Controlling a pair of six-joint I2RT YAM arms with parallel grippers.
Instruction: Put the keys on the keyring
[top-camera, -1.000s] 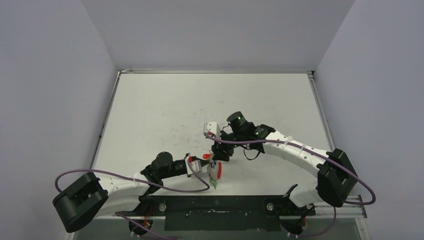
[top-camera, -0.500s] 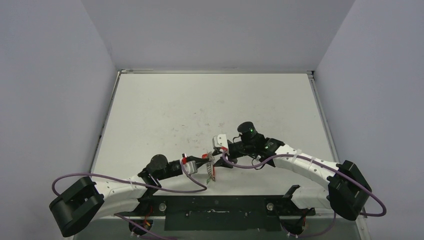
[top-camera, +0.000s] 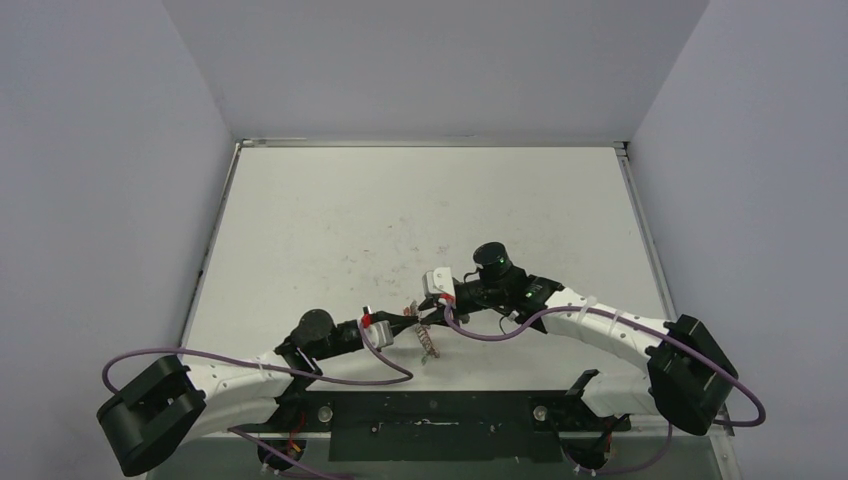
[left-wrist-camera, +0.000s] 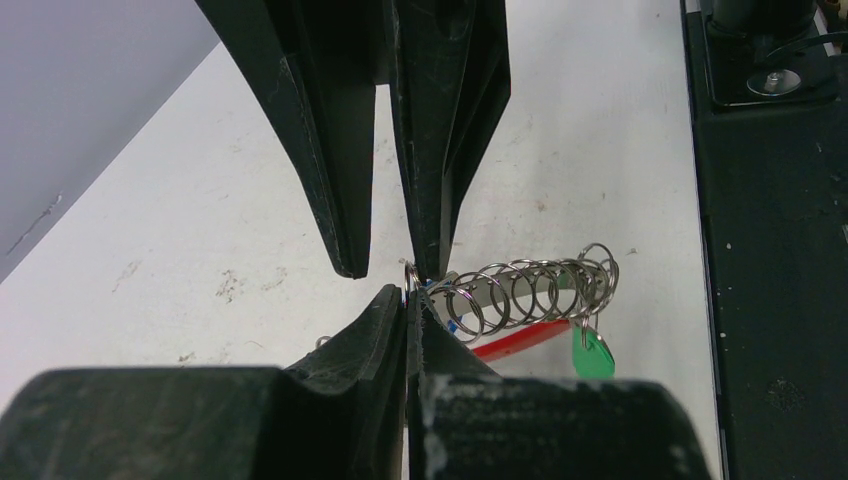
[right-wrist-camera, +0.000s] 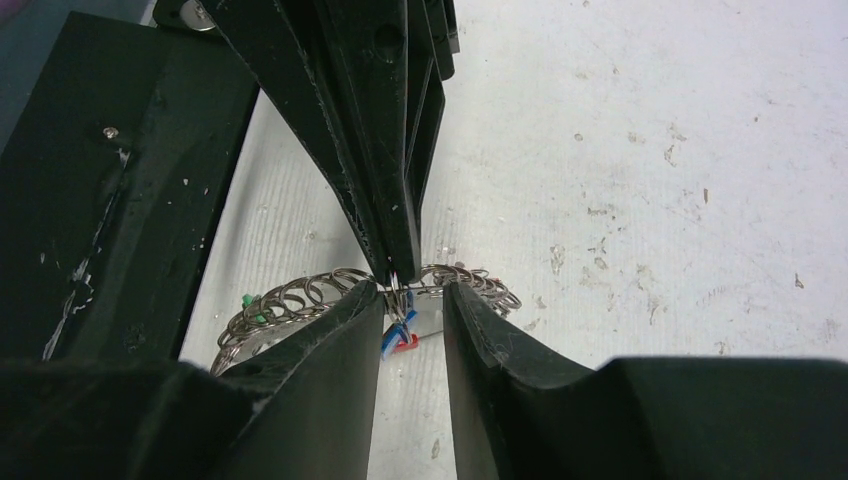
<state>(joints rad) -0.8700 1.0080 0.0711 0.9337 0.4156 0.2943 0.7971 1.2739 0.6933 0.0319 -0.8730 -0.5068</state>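
Both grippers meet low over the near-centre of the table (top-camera: 400, 220), tip to tip. Left gripper (left-wrist-camera: 408, 300): jaws fully closed, pinching the wire partway along the keyring (left-wrist-camera: 530, 290). Keyring is a silvery coil, stretched out away from the pinch and lifted off the table, w/ its shadow below it. Green key (left-wrist-camera: 593, 355) hangs from the far end of the coil, head down, on the side toward the black base plate (left-wrist-camera: 770, 250). A red piece (left-wrist-camera: 520, 340) sits under the coil – can't tell if it's part of the ring or a separate key. Right gripper (right-wrist-camera: 410, 292): jaws apart by a narrow gap, gripping nothing that I can see, straddling the pinch point from the opposite side. Blue key (right-wrist-camera: 390, 345) shows only as a blue sliver between the right gripper's fingers, just under the left gripper's tips – can't tell if it's threaded on the wire.
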